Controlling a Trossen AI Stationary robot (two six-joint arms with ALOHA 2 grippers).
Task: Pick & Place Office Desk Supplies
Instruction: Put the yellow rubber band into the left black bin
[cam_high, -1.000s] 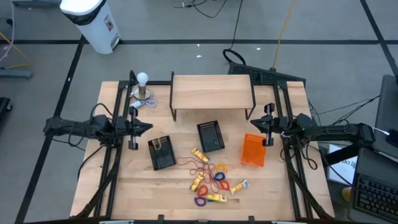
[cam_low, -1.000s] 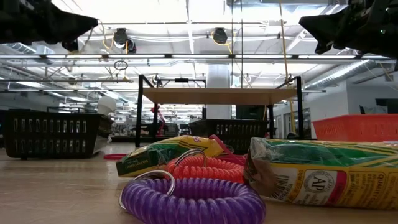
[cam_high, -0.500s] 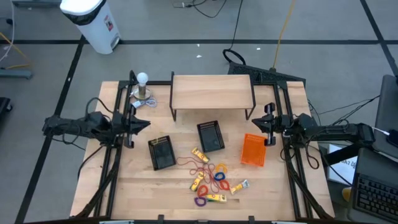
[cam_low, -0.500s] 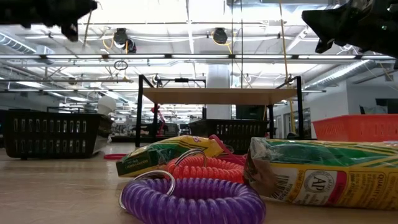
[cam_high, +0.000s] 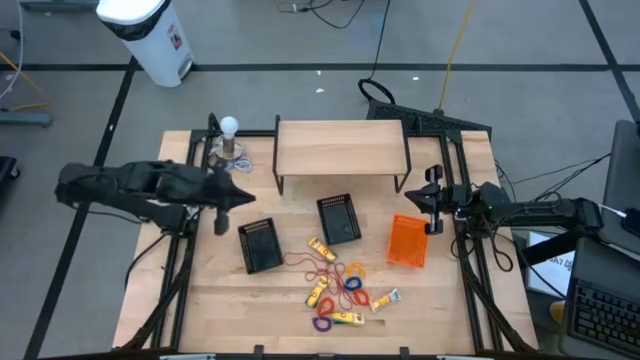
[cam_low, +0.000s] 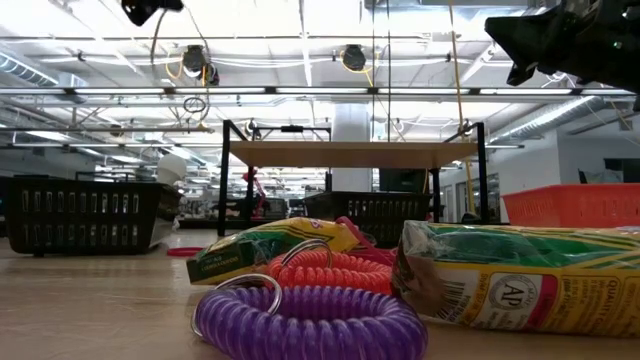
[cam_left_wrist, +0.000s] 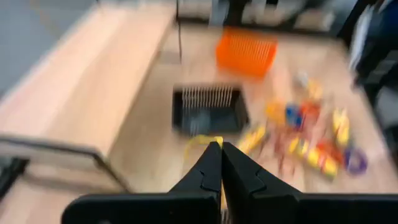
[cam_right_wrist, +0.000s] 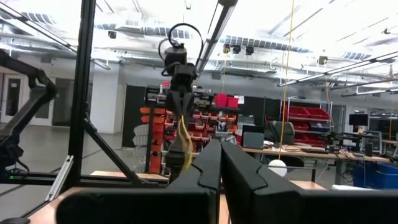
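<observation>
Working from the table (cam_high: 440, 300) down: the left claw (cam_high: 243, 199), clenched on a thin yellow band, hangs above the left black basket (cam_high: 260, 246). The desk supplies (cam_high: 340, 285) lie scattered at front centre, diagonally forward and rightward of it, well apart. That basket sits between them. The right claw (cam_high: 428, 201), clenched, waits beside the orange basket (cam_high: 407, 241), roughly as near.
</observation>
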